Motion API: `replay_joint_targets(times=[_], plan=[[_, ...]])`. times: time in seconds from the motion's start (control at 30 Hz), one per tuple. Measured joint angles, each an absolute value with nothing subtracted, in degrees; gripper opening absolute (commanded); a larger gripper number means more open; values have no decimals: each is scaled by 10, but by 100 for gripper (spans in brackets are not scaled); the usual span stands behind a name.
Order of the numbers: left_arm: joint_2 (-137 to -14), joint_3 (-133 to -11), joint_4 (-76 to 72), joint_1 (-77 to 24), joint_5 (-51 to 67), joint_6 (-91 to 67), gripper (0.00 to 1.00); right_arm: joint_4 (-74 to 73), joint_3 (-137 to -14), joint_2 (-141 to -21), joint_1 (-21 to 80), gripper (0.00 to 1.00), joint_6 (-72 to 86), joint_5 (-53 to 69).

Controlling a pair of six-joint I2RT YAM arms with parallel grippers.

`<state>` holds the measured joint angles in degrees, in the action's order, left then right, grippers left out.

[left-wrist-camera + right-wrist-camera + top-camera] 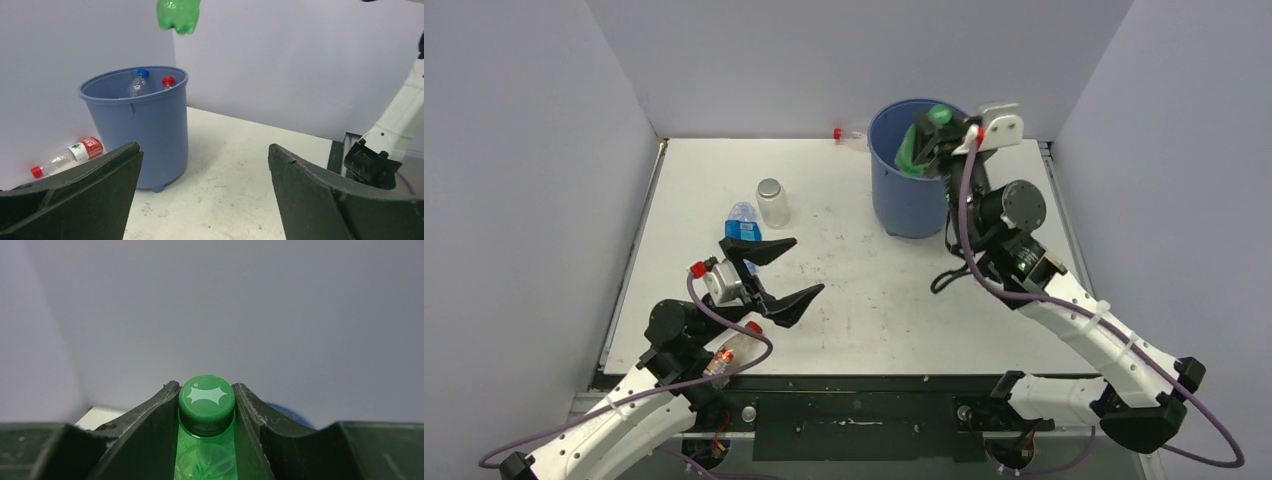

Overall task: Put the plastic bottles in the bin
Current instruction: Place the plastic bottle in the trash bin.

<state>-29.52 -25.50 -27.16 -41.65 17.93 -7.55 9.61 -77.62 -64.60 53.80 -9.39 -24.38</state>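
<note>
Top external: green bottle [911, 150] hangs cap-up, perhaps tilted, above bin [904, 210].

We look out between the fingers [90, 190] of our left gripper [204, 150], which stand wide apart with nothing between them. Ahead and toward the left finger, the blue bin [150, 130] stands upright on the white, speckled table [225, 200]. Inside it we see a clear blue-capped bottle [138, 82], and just beside that a red-capped bottle [168, 81] with only its top showing above the rim. High above the bin, the base of a green bottle [178, 15] hangs in the air. Left of the bin, beyond our left finger, a red-labelled bottle [67, 157] lies on its side against the wall [60, 50]. Beyond our right finger we see part of the right arm [400, 125].
</note>
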Motion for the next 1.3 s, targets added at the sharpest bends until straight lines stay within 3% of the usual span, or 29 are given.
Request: replay_joint_targets(times=[0.23, 0.43, 0.9, 1.3], plan=[[-313, -253, -273, -418, 144, -69, 96, 253, -773, -741, 312, 5, -76, -311], [-343, -253, -265, -434, 141, -66, 96, 271, -749, -851, 205, 5, -9, -291], [-341, -253, -261, -442, 141, -63, 96, 226, -741, -896, 162, 5, 83, -212], [-347, -253, -260, -442, 144, -63, 96, 148, -749, -910, 161, 5, 158, -57]])
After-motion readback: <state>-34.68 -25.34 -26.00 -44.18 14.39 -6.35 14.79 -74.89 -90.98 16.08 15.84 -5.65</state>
